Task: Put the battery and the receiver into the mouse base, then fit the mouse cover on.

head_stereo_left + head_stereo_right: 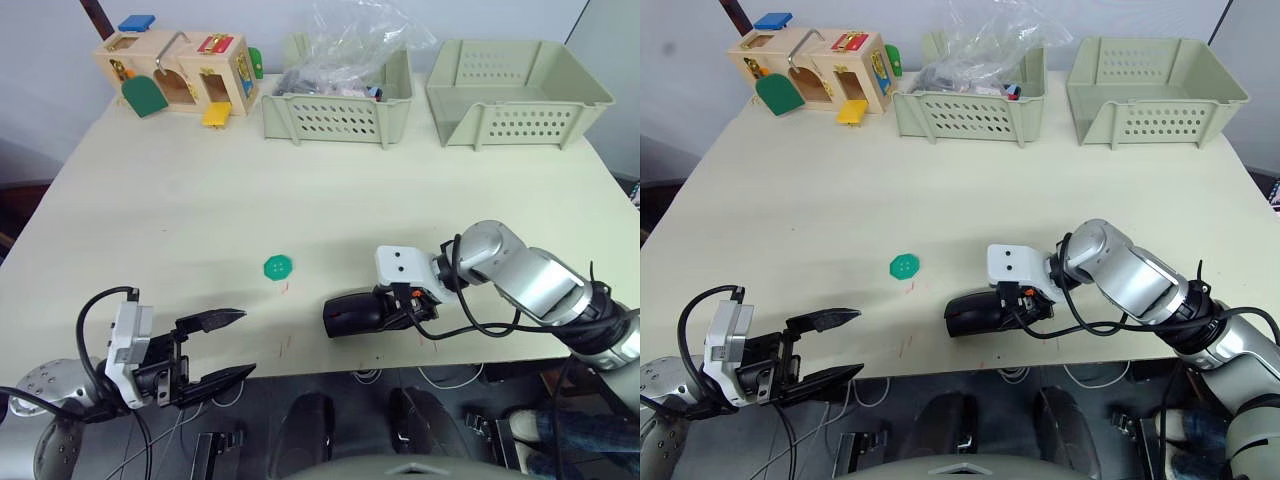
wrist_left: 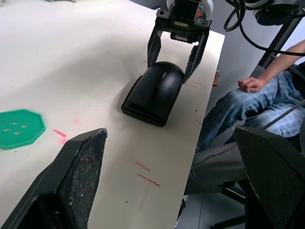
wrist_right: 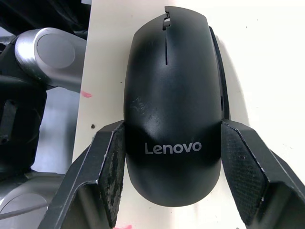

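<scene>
The pale desk takes up most of the scene, and along its far edge sit two green perforated bins: the empty bin on the right and the middle bin stuffed with a crinkled clear plastic bag. In the far left corner stands a wooden latch box with coloured doors and flaps. A seated person's jeans-clad leg and resting hand show just past the desk's near edge in the left wrist view. Now the action: the right hand straddles the mouse cover near the front edge of the desk, fingers spread to either side of its rear end; the left pad sits against the shell, and so does the right. The cover is glossy black, domed, with a slit down the front and "Lenovo" printed across the back. The left hand hovers off the near edge, jaws wide apart, gripping nothing. A small green disc with four holes lies between the two hands, beside faint red marks.
</scene>
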